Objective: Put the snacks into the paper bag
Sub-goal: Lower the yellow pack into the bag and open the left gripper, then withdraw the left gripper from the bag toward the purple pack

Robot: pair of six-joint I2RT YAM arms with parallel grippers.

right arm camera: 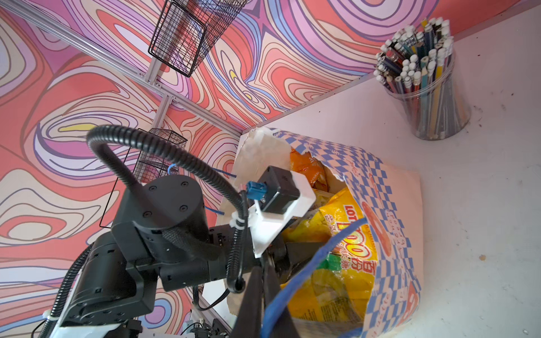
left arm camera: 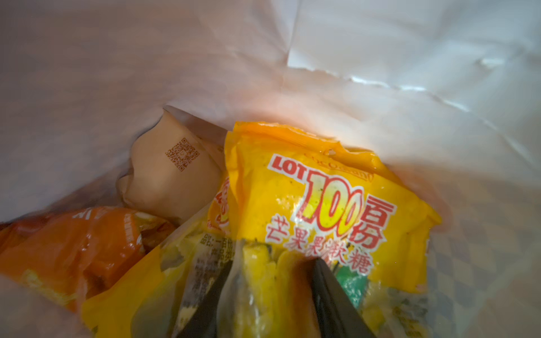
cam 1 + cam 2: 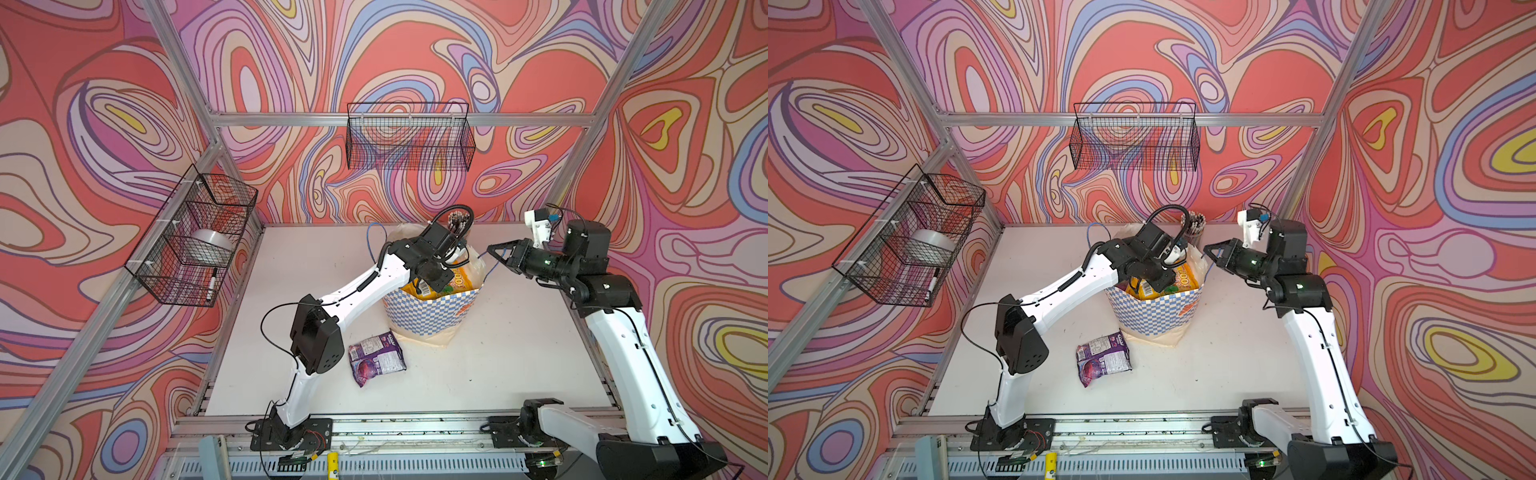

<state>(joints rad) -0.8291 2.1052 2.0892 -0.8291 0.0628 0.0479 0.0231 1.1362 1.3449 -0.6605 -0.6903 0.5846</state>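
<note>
Left wrist view: the left gripper point(image 2: 273, 264) is down inside the paper bag point(image 2: 380, 73), jaws clamped on a yellow packet point(image 2: 260, 298) beside an orange packet point(image 2: 73, 248). The right gripper point(image 1: 261, 270) is pinched together on the bag's blue cord handle point(image 1: 295, 281). In both top views the bag stands mid-table, and a purple packet point(image 3: 376, 358) lies on the table point(image 3: 498, 365) near its base.

Paper bag point(image 3: 428, 309) stands mid-table point(image 3: 519, 353) w/ snack packets point(image 3: 436, 284) inside and L gripper point(image 2: 270, 292) reaching in, apparently pinching the top packet point(image 2: 257, 257), w/ a loose packet point(image 3: 376, 359) in front of the bag, pencil cup point(image 1: 433, 111) behind it and R gripper point(image 3: 491, 249) just right of its rim.
</note>
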